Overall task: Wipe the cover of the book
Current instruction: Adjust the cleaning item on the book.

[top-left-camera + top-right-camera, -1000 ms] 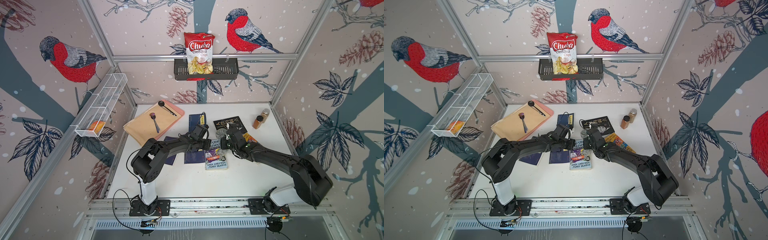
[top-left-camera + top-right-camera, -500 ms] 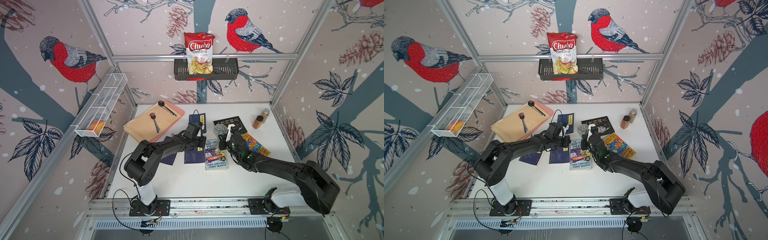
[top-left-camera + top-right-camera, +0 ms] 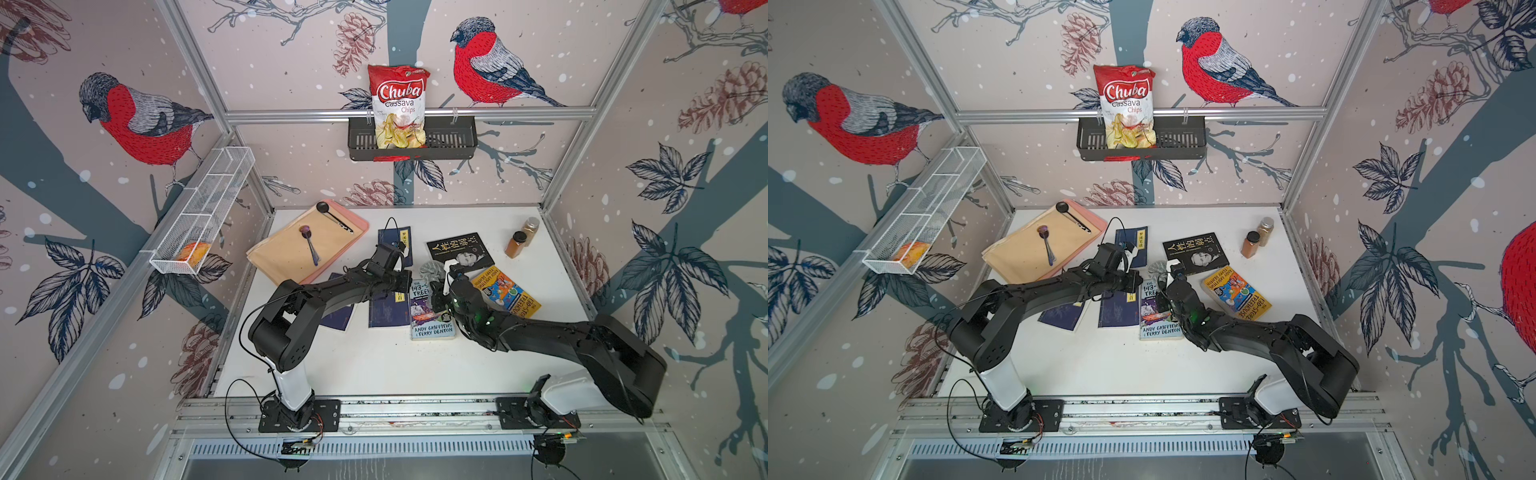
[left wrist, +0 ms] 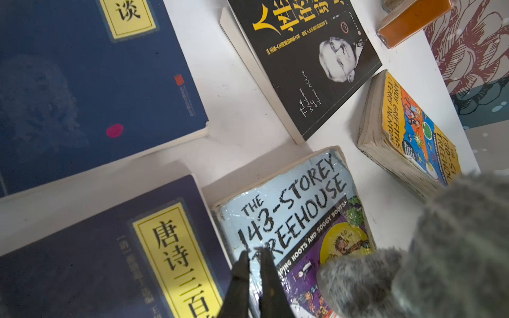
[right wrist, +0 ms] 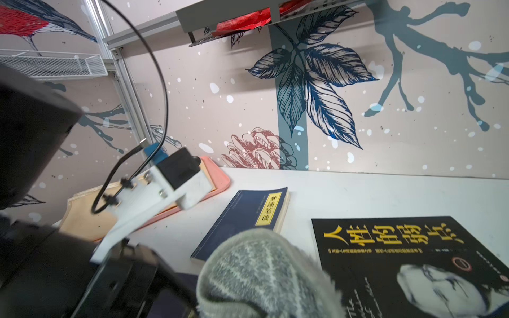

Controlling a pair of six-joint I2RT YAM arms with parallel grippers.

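Book (image 4: 297,220) title legible left wrist only; top views arm-blocked.

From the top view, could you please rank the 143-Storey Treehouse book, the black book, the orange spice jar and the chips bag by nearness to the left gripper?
1. 143-Storey Treehouse book, right beside the left gripper.
2. Black book, farther back.
3. Orange spice jar, far right.
4. Chips bag, up in the wall basket.

White tabletop (image 3: 374,365), bearing: pink tray (image 3: 332,259); three navy books (image 3: 388,309); black paperback (image 3: 457,251); "143-Storey Treehouse" book (image 3: 430,324); yellow Treehouse book (image 3: 509,293); two spice jars (image 3: 515,244). Books lie flat, mid-table. Jars stand upright near the far right corner.
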